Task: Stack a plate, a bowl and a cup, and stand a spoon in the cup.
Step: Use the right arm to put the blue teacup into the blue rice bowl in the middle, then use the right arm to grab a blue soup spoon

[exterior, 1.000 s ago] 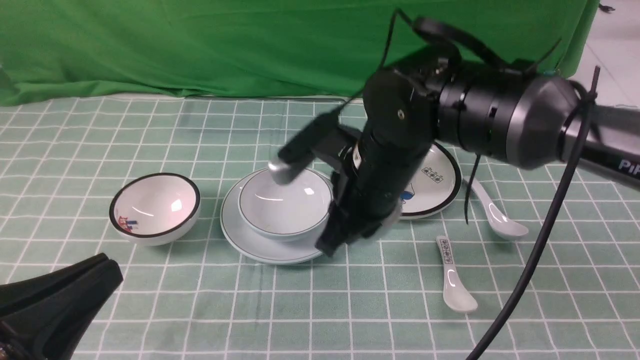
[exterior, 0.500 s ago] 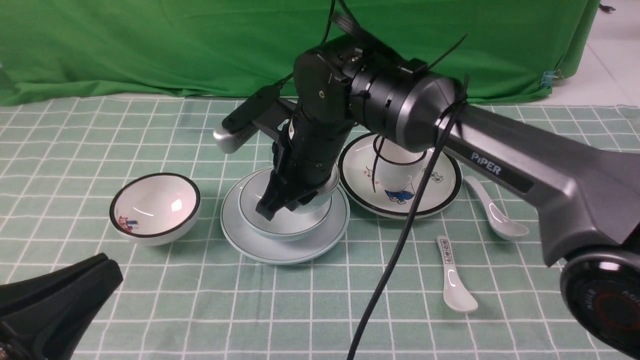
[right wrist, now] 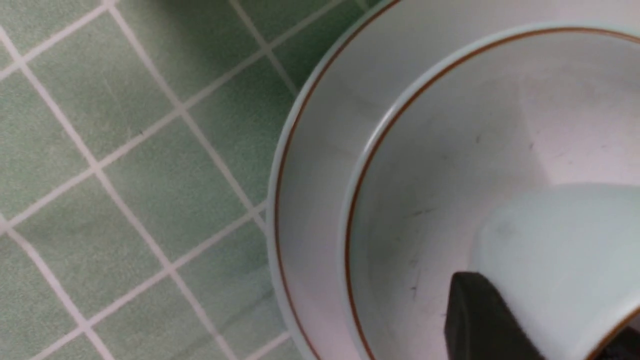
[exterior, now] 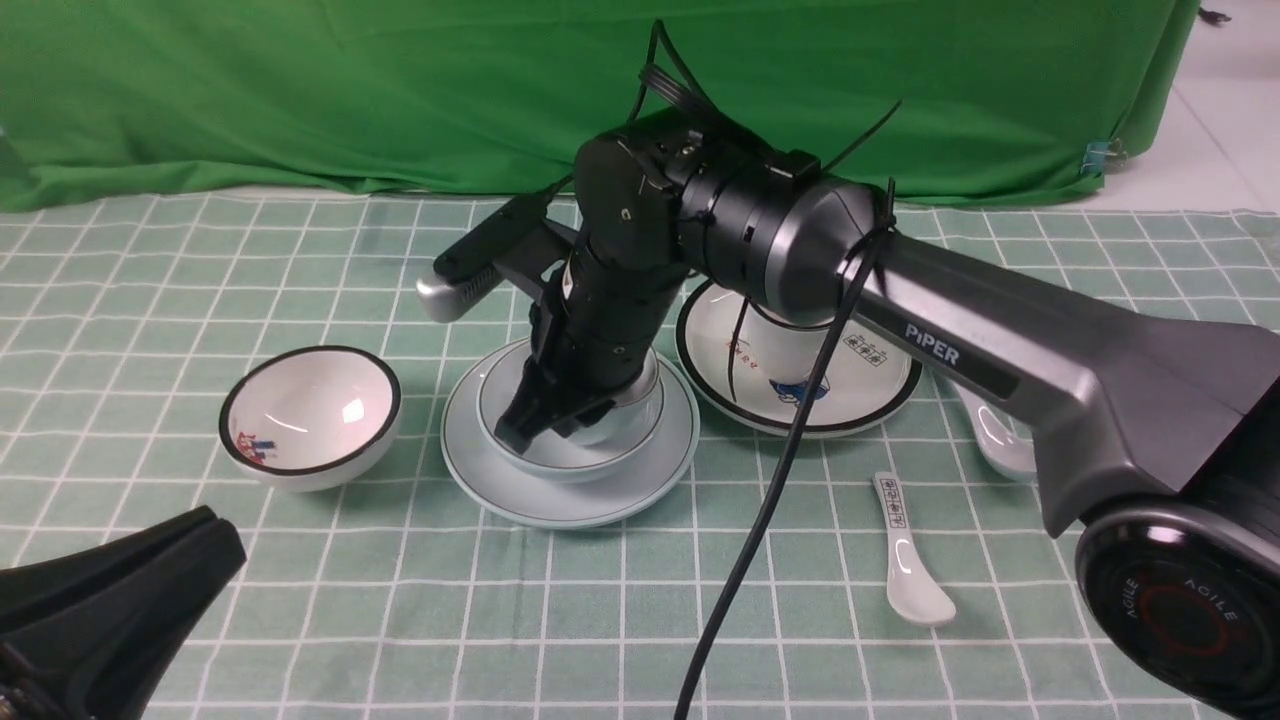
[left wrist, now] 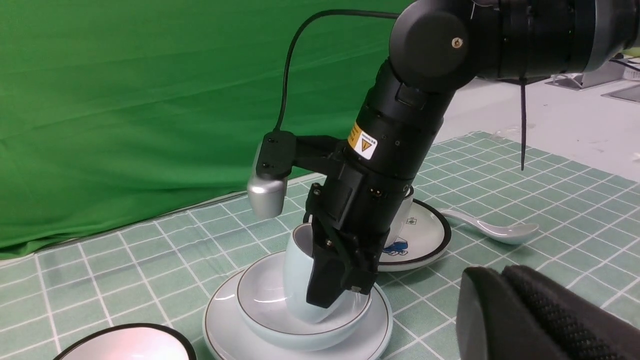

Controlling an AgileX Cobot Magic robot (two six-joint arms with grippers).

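The pale blue-green plate (exterior: pixel 480 480) lies mid-table with the bowl (exterior: pixel 560 462) on it. My right gripper (exterior: pixel 530 425) is shut on the cup (exterior: pixel 632 400), one finger inside its rim and one outside. The cup is tilted, its base down inside the bowl; it shows clearly in the left wrist view (left wrist: pixel 296 280). The right wrist view shows the cup (right wrist: pixel 550 235), a finger (right wrist: pixel 480 320), the bowl (right wrist: pixel 440 150) and the plate (right wrist: pixel 315 165). The plain spoon (exterior: pixel 1000 450) lies right, partly behind the right arm. My left gripper (exterior: pixel 215 540) is shut and empty at the near left.
A black-rimmed white bowl (exterior: pixel 310 415) stands left of the plate. A black-rimmed white plate with drawings (exterior: pixel 870 370) lies right of it, carrying a white cup mostly hidden by the arm. A spoon with black characters (exterior: pixel 905 550) lies near right. Green cloth hangs behind.
My right arm has swung left with the cup, from beside the bowl's right edge to over it, and lowered the cup into the bowl. The left arm has not moved.
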